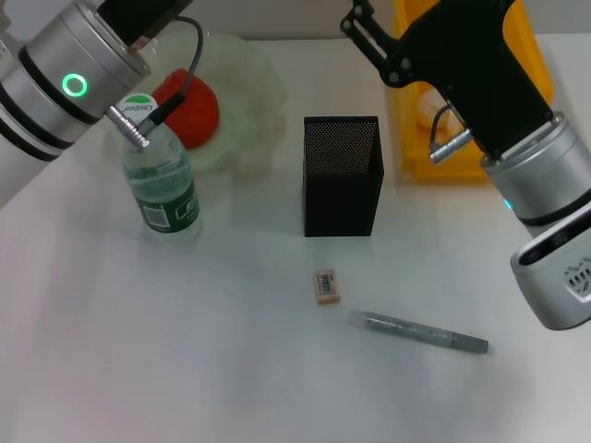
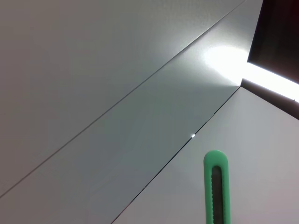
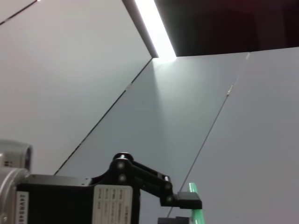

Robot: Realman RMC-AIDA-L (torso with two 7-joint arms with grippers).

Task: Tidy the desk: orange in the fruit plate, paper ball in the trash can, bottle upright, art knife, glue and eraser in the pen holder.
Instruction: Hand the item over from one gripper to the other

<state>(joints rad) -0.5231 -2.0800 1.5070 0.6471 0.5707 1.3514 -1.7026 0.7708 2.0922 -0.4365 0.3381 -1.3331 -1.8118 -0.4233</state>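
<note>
The left arm point(image 1: 65, 88) reaches in from 10 o'clock, wrist raised; the right arm point(image 1: 517, 157) enters from 3 o'clock, angled toward 12; the left gripper point(image 3: 180, 200) grips something green.

White desk point(image 1: 111, 351) carries: upright bottle point(image 1: 162, 175), fruit plate point(image 1: 249, 92), black mesh pen holder point(image 1: 342, 175), yellow trash can point(image 1: 416, 138), eraser point(image 1: 327, 285), grey glue point(image 1: 420, 332) lying flat.

Matt white surface point(image 1: 185, 369), black perforated-metal mesh pen holder point(image 1: 343, 175), clear plastic bottle point(image 1: 162, 180) with a glossy green label, translucent frosted plastic fruit plate point(image 1: 245, 101), glossy orange plastic bin point(image 1: 416, 138).
</note>
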